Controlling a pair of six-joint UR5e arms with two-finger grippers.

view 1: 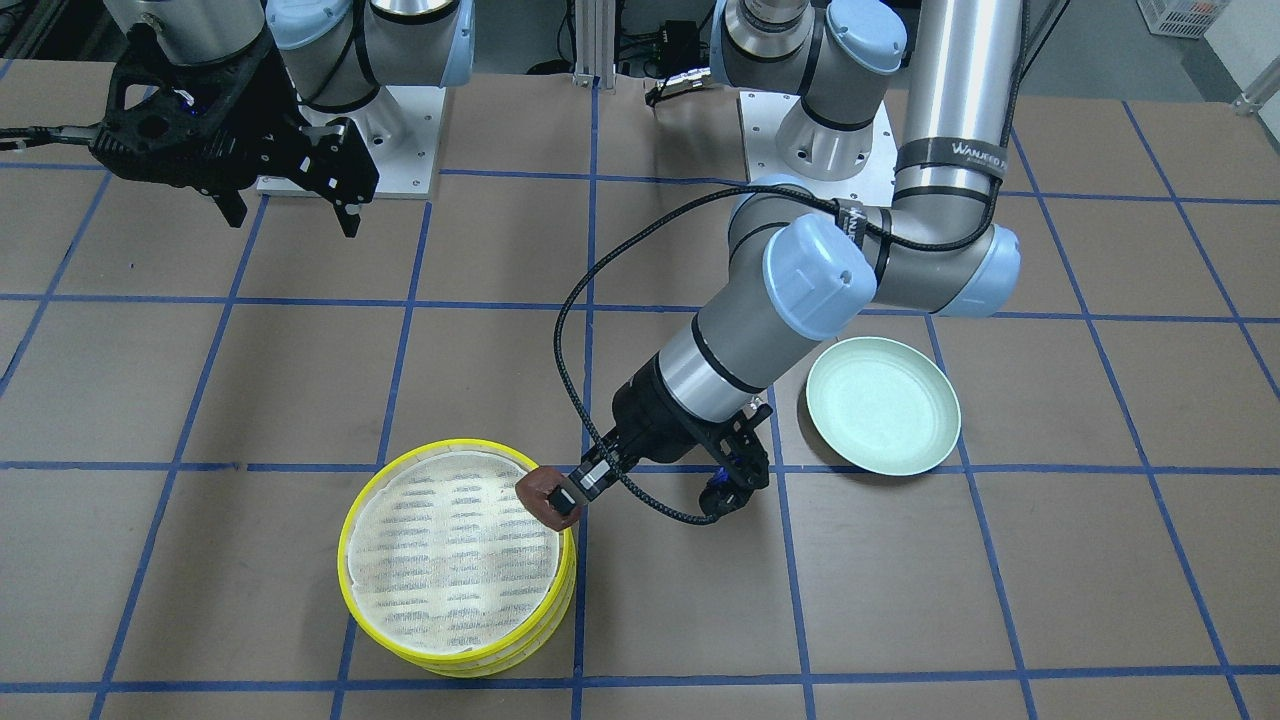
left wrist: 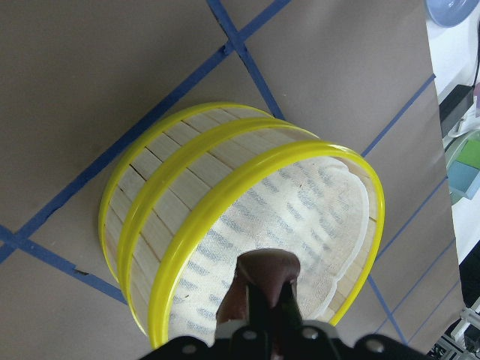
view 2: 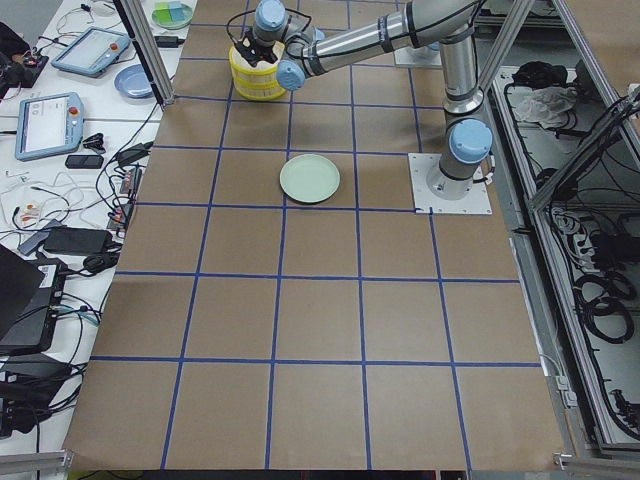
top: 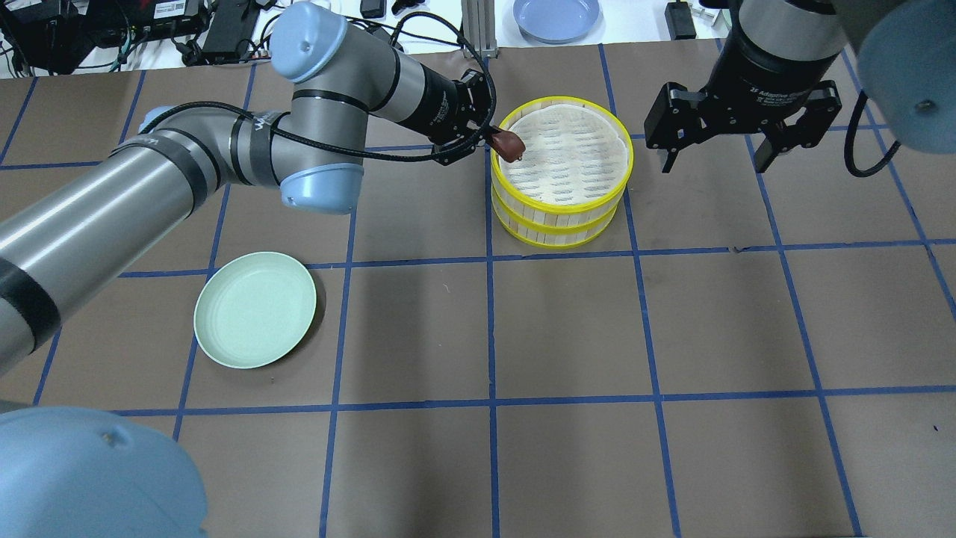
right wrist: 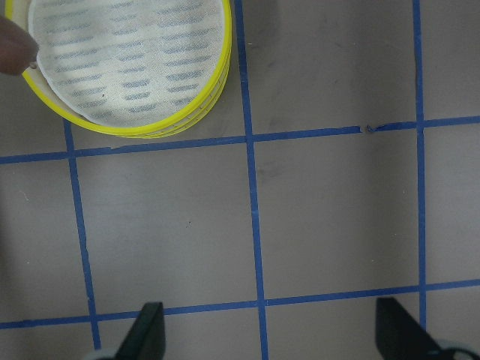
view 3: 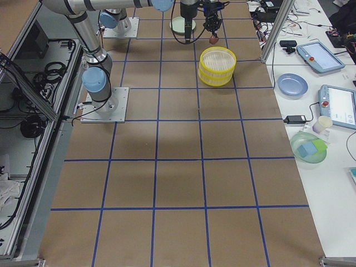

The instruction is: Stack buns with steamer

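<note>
Two yellow-rimmed steamer trays [top: 560, 168] stand stacked, one on the other; the top mesh floor [view 1: 450, 550] is bare. My left gripper [top: 506, 143] is shut on the dark reddish-brown bun [view 1: 540, 492] and holds it above the stack's rim on the robot's left. The bun [left wrist: 264, 279] shows over the top tray [left wrist: 247, 225] in the left wrist view. My right gripper [top: 715, 153] is open and empty, hovering to the right of the stack [right wrist: 127, 67]. The pale cream bun is hidden or out of view.
A pale green plate [top: 255, 308] lies empty on the table's left part [view 1: 883, 405]. A blue plate [top: 556, 16] sits beyond the table's far edge. Blue tape lines grid the brown table.
</note>
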